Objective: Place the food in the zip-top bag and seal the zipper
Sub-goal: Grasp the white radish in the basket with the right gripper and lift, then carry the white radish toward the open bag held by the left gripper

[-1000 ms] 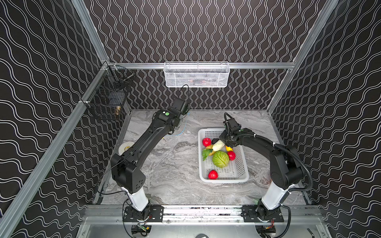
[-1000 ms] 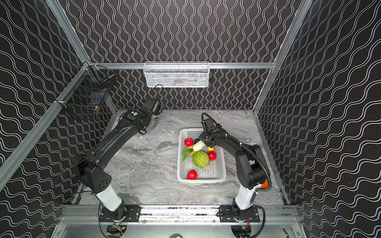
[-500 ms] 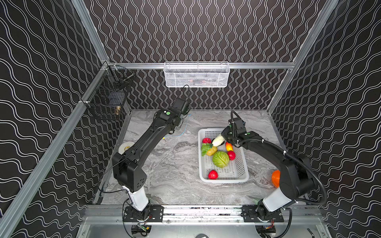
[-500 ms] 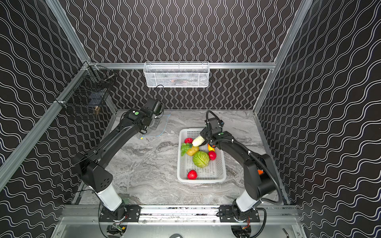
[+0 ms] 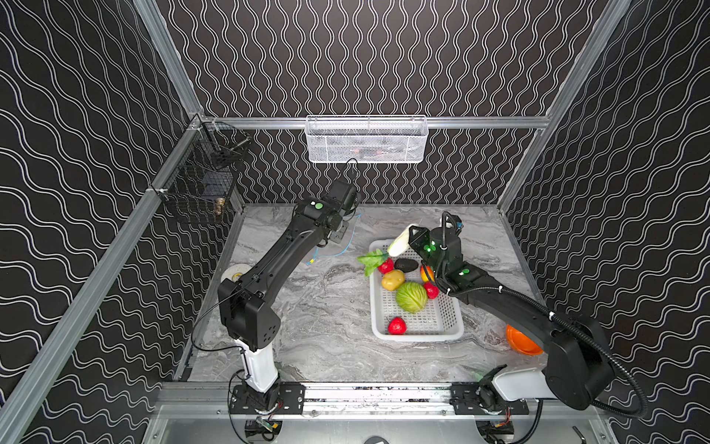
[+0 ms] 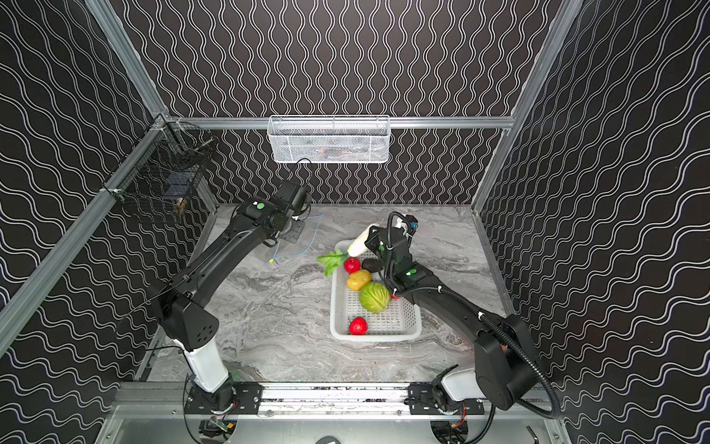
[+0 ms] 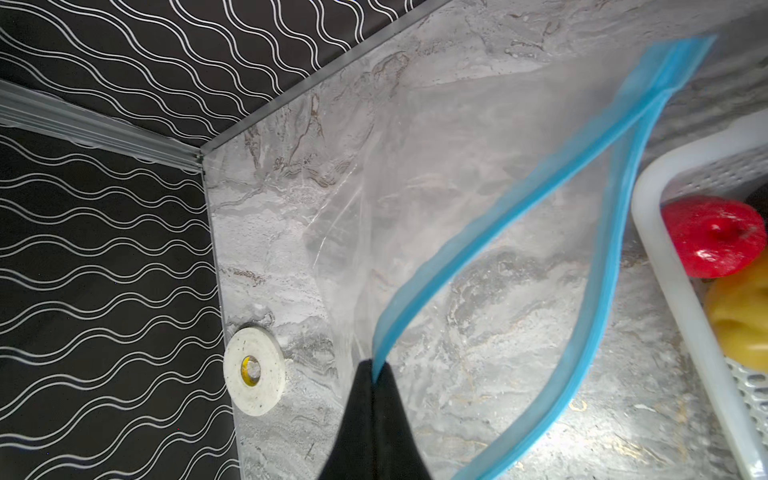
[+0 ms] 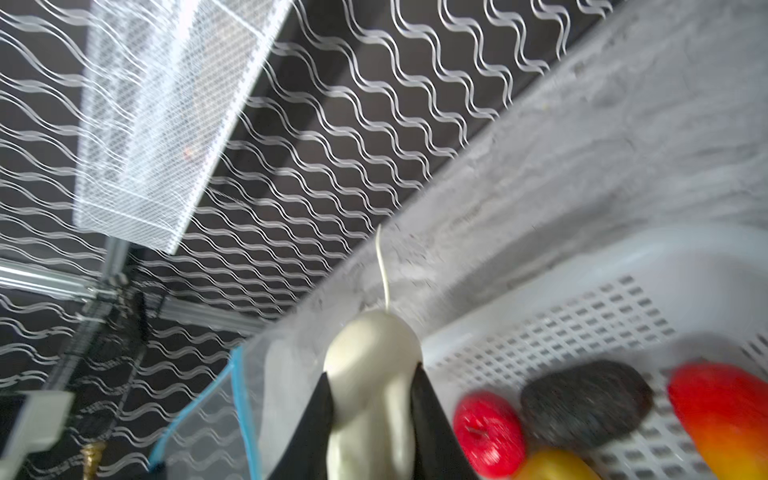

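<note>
Lifted out of the white basket point(image 5: 418, 332) since a second ago, the white radish point(image 8: 374, 374) now rides above its far corner, and its green leaf point(image 5: 370, 259) hangs in the air past the rim. On the radish's thick middle the right fingers point(image 8: 432, 415) are closed partway, one on each side, with the thin root tip pointing ahead. Pinched fully together on one lip of the zipper point(image 7: 498, 216), the left fingers point(image 7: 365, 415) hold the zip-top bag point(image 7: 436, 158) up off the desk point(image 5: 326, 307), so the blue mouth gapes in a loop (the other lip sags toward the desk). The bag hangs to the left of the basket, near its far corner. The cabbage point(image 5: 411, 296) and the other pieces wait inside the basket.

To carry it well, I judge the radish should go leafy end first through the middle of the loop, above the sagging lip, and be released only once it is past the blue strip. Meanwhile the left pinch should hold steady so the mouth does not collapse.
</note>
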You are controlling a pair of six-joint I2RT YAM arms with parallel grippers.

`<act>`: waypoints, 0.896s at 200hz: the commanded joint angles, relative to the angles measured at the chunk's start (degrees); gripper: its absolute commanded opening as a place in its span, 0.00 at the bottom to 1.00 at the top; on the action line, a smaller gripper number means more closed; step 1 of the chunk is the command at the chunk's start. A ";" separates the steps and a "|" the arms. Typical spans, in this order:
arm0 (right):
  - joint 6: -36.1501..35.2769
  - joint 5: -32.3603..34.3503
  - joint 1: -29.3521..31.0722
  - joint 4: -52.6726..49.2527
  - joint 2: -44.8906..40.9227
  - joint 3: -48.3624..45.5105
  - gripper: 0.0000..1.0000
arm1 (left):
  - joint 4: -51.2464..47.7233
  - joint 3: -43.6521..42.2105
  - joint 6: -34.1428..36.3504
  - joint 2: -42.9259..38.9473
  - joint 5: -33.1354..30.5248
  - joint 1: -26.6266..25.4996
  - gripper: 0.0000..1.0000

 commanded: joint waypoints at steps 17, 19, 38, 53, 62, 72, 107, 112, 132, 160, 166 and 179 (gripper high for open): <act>-7.11 11.54 5.49 12.08 -0.52 0.63 0.00 | -0.84 -0.75 -1.50 -0.88 1.23 -0.14 0.00; -7.46 11.86 5.71 12.25 -0.45 0.83 0.00 | -0.83 -0.87 -1.50 -1.02 1.19 -0.13 0.00; -9.20 13.41 7.07 14.41 0.48 1.79 0.00 | -0.84 -1.37 -1.42 -1.41 1.40 -0.13 0.00; -10.38 14.09 7.70 15.82 1.13 2.42 0.00 | -0.69 -1.56 -1.50 -1.71 1.60 -0.18 0.00; -10.76 14.55 8.09 16.38 1.41 2.77 0.00 | -0.65 -1.65 -1.50 -1.85 1.63 -0.17 0.00; -11.47 14.96 8.57 17.51 1.72 2.89 0.00 | -0.57 -1.64 -1.64 -1.91 1.59 -0.13 0.00; -12.38 18.06 10.57 19.57 2.61 4.96 0.00 | 0.05 -2.00 -1.68 -2.37 1.23 -0.13 0.00; -12.95 18.58 11.00 19.97 2.72 5.13 0.00 | 0.06 -2.00 -1.76 -2.32 1.02 -0.15 0.00; -14.73 19.97 12.18 21.71 3.13 5.56 0.00 | -0.42 -1.24 -1.85 -1.86 1.83 -0.13 0.00; -17.28 20.44 13.43 23.45 3.86 6.17 0.00 | -1.39 1.44 -1.39 -0.92 2.00 -0.13 0.00; -17.59 20.79 13.67 23.54 4.12 6.38 0.00 | -1.43 1.90 -1.26 -0.83 1.98 -0.18 0.00; -18.04 22.02 14.19 22.92 4.98 7.44 0.00 | -1.44 2.48 -1.16 -0.91 1.98 -0.13 0.00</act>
